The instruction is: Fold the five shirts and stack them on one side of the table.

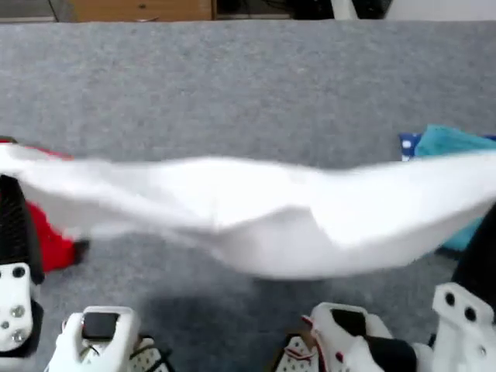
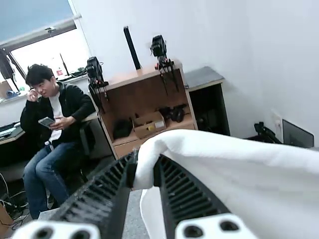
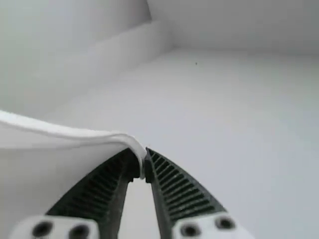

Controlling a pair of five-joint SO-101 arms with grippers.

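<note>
Grey tabletop, with wooden furniture past its far edge.

Around it:
- Red shirt is bunched at the left edge, partly behind a black arm link.
- Teal shirt sits at the right edge, with a bit of blue dotted cloth just beside it.
- Seen from above, the white shirt partly covers both of them.
- Two white arm bases sit along the near edge, below the sagging cloth.
- Left wrist view background: wooden shelf cabinet against a white wall, with two small black arms standing on top.
- Right wrist view background: plain white wall and ceiling.

White shirt:
- It's off the table, strung across nearly the full width from left edge to right edge, above the near half.
- The ends are high and the middle sags into a belly toward the near edge, with a shadow on the grey below.
- It's blurred in the high view, so I can't tell the folds or which way it faces.

Left gripper: claw pinching a thick bunched fold of the white shirt. The cloth bulges over the fingertips and drapes away.

Right gripper: claw pressed together on a thin edge of the same shirt. Only a narrow strip sits between the ribbed pads, and the cloth runs off taut to one side.
</note>
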